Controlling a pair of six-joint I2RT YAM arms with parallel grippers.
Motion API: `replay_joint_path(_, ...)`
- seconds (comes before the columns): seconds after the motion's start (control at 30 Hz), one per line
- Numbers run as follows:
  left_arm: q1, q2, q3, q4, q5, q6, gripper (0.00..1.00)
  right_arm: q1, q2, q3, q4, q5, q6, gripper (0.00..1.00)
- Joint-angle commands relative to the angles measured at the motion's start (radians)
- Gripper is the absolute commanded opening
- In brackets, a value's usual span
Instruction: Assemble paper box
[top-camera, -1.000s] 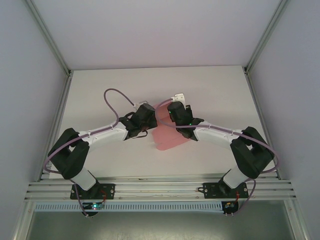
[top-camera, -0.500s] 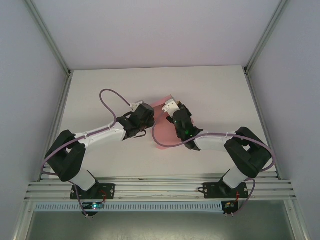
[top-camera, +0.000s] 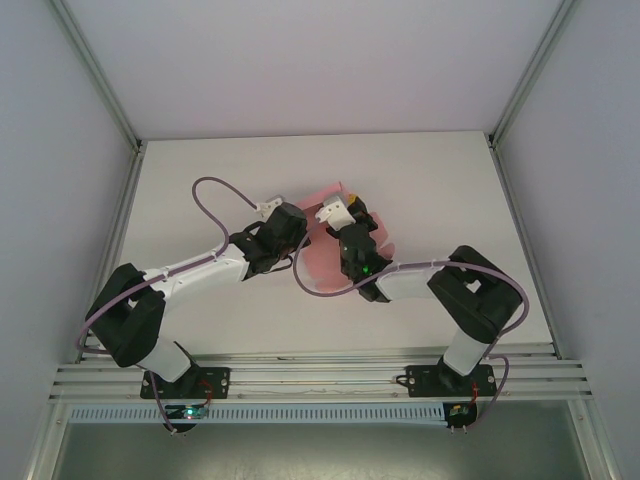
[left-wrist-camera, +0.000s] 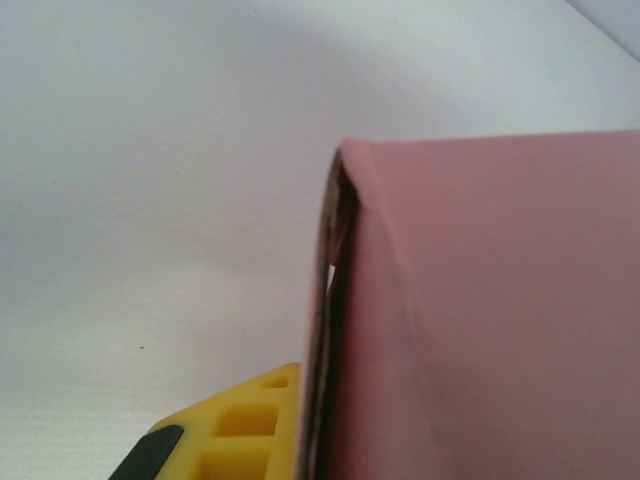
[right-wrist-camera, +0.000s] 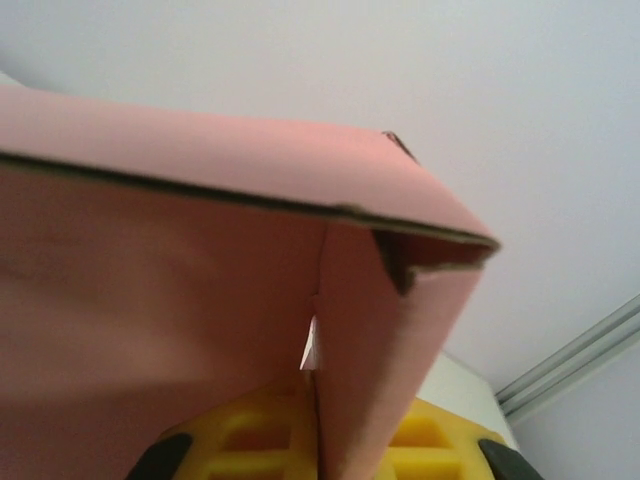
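Wall-folding step: left tool (left-wrist-camera: 300, 440) and right tool (right-wrist-camera: 320, 440) each clamp a wall of the paper box (top-camera: 318, 255). Next, likely: tuck the corner flap (right-wrist-camera: 400, 265) inward.

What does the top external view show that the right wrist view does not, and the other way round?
Top external view: the whole layout. The left arm and right arm bend inward over the white table, with purple cables looping off them.

Right wrist view: close detail. A pink panel runs down between the yellow fingers, and a folded corner has a dark cut edge with a small gap.

Both: the pink paper box.
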Motion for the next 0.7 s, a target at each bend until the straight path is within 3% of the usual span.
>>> replay_joint_path(0.0, 0.022, -0.012, -0.015, -0.228, -0.111, -0.026, 0.00, -0.076, -0.070, 0.010, -0.288, 0.160, 0.206, 0.07)
replay_joint_path(0.2, 0.023, -0.018, -0.036, -0.152, -0.059, -0.010, 0.00, -0.074, -0.168, -0.018, -0.409, -0.124, 0.467, 0.30)
replay_joint_path(0.37, 0.023, -0.021, -0.038, -0.145, -0.061, -0.001, 0.00, -0.075, -0.262, -0.063, -0.452, -0.455, 0.502, 0.49)
replay_joint_path(0.57, 0.023, -0.008, -0.034, -0.120, -0.035, 0.019, 0.00, -0.080, -0.410, -0.097, -0.542, -0.653, 0.473, 0.68)
replay_joint_path(0.6, 0.022, -0.006, -0.033, -0.116, -0.028, 0.025, 0.00, -0.082, -0.435, -0.101, -0.560, -0.682, 0.470, 0.73)
replay_joint_path(0.67, 0.023, 0.002, -0.024, -0.111, -0.013, 0.053, 0.00, -0.086, -0.493, -0.112, -0.583, -0.735, 0.477, 0.98)
